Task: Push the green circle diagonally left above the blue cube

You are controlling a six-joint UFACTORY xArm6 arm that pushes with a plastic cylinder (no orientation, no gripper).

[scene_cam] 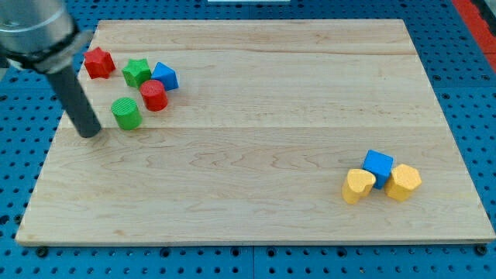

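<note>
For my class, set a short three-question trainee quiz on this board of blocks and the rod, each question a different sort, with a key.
1. True or false: my tip touches the blue cube.
2. Which block is nearest my tip? A) green circle B) red circle C) yellow heart
3. Fill in: the blue cube sits near the view's ____ edge.

Key: 1 false, they lie far apart; 2 A, the green circle lies just to the view's right of my tip; 3 right.
</note>
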